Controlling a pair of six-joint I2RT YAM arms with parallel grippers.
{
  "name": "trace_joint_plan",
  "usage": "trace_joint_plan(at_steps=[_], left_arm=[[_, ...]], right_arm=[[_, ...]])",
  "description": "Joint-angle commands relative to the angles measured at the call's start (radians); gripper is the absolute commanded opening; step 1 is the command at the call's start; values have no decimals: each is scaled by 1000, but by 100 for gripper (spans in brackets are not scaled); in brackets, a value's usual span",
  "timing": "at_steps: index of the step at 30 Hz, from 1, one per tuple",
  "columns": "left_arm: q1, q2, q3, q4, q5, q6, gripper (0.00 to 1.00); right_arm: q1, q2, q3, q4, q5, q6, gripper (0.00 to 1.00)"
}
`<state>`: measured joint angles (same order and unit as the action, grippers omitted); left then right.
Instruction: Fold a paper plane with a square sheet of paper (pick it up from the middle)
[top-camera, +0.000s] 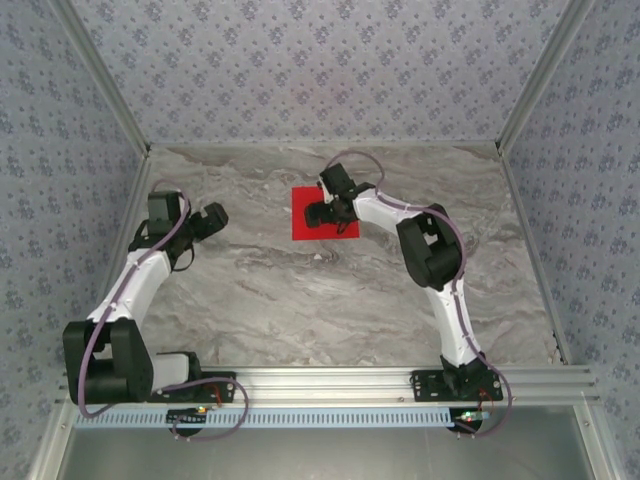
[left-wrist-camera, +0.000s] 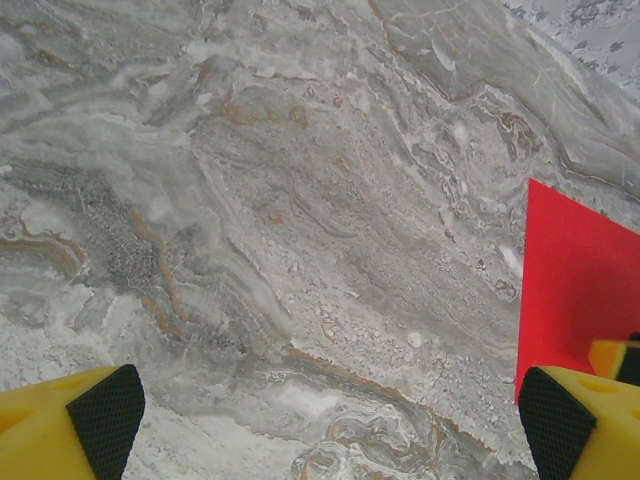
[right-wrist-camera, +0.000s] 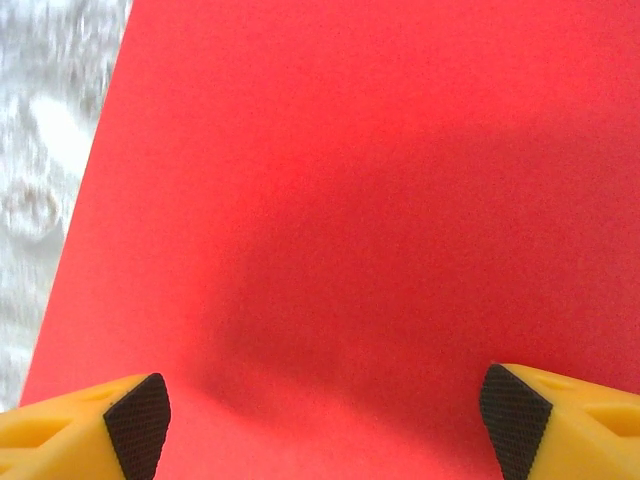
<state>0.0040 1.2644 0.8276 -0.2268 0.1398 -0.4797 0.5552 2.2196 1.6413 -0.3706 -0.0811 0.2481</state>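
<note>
Right gripper (right-wrist-camera: 327, 425) hangs right over the square sheet of paper (top-camera: 302, 202) with its jaws spread wide. There's one black pad on either side and bare red between them, so it's got nothing pinched. Can't tell if the tips actually touch the paper, though there's a soft shadow on it under the gripper. Sheet's lying flat on the grey marble table (top-camera: 300, 300), toward the far side, about mid-width. Left gripper (top-camera: 213, 217) sits well off to the left of the sheet, also wide open and empty, with marble between its pads. On its wrist cam one red corner pokes in at the right edge.
</note>
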Motion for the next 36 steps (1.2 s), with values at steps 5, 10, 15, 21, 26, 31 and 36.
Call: trace_joint_plan(at_steps=[5, 10, 15, 21, 26, 31, 36], left_arm=[[-30, 47, 27, 50, 31, -27, 99], [-54, 74, 49, 52, 33, -40, 99], [-73, 92, 60, 40, 32, -90, 99], [-73, 104, 36, 68, 111, -184, 99], [-75, 105, 22, 70, 126, -199, 99], [-100, 112, 24, 75, 152, -175, 99], [-145, 127, 40, 75, 152, -161, 99]], right_arm=[[14, -141, -351, -179, -27, -97, 85], [3, -250, -426, -178, 31, -71, 84], [14, -341, -318, -170, 105, 62, 83], [35, -224, -192, -116, 134, 247, 81], [44, -109, -85, -142, 175, 290, 78], [56, -80, -73, -160, 159, 276, 78], [102, -83, -149, -188, 156, 243, 77]])
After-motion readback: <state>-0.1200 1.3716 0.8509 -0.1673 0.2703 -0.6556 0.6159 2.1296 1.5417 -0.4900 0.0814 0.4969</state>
